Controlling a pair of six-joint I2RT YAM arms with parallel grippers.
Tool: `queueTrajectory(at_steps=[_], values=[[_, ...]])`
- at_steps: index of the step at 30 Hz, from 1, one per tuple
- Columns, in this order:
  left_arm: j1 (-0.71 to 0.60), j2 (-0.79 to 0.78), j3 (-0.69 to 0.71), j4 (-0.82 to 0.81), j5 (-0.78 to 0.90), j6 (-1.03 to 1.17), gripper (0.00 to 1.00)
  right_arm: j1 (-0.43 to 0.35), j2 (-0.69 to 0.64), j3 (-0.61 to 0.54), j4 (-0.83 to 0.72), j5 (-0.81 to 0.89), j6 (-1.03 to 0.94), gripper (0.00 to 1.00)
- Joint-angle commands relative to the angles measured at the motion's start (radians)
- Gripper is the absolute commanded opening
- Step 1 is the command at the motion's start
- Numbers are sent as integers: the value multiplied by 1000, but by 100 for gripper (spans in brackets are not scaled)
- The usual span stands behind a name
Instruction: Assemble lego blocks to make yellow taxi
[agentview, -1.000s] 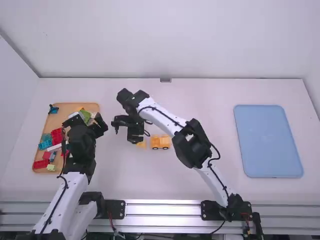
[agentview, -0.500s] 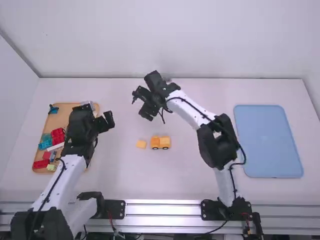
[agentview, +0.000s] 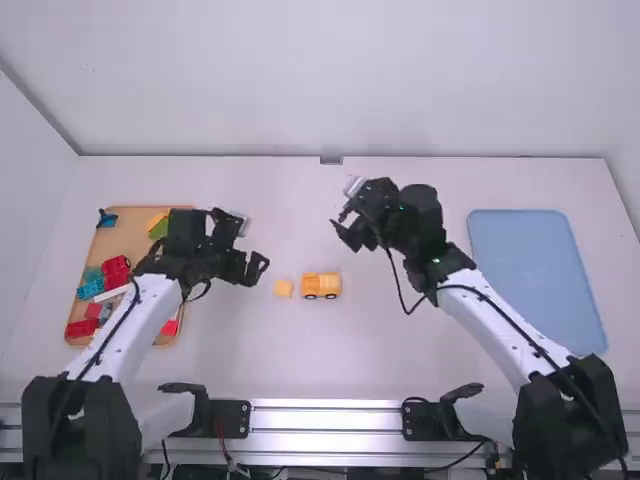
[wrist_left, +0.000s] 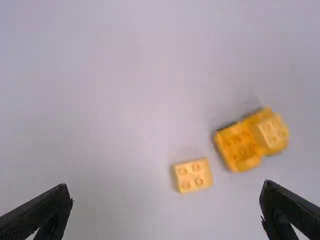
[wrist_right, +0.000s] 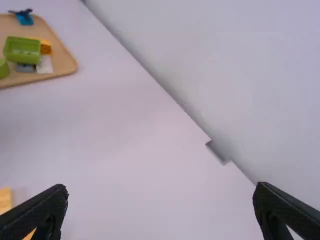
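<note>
Beneath both arms, the white table (agentview: 400, 370) is stretching back to a pale wall, with a tan tray (agentview: 118, 238) of mixed blocks (agentview: 90, 288) lying towards its left side. The right gripper (wrist_right: 160, 186) is pulling back from beside the small loose yellow block (wrist_left: 192, 175), where it was working a second ago, and is now hanging well off to the right. The left gripper (wrist_left: 165, 186) is swinging the other way, out from over the tray and towards that block. Both sets of jaws are standing wide apart, holding nothing. The partly built yellow taxi (wrist_left: 240, 145) is sitting upright on its wheels near the middle, carrying a raised block at one end, and the loose block is resting just beside it, not joined. Neither has visibly moved over the last half second. To my eye the right arm is making room for the left, which is probably lining up to take the loose block; a careless approach could be nudging the taxi. As for labels, I am making out no readable writing on the blocks.
</note>
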Motion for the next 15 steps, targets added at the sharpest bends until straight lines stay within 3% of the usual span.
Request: queueTrajectory(at_steps=[1,5,11,15], values=[[-105,62,62,-64,-104,189,99,-37,1,-98,71,-135,60,98],[-234,171,96,-114,-227,328,99,-110,0,-173,201,-153,199,98],[-320,349,124,-150,-298,505,96,-164,2,-182,202,-191,230,98],[-325,457,129,-86,-366,569,84,-186,2,-182,203,-250,229,98]])
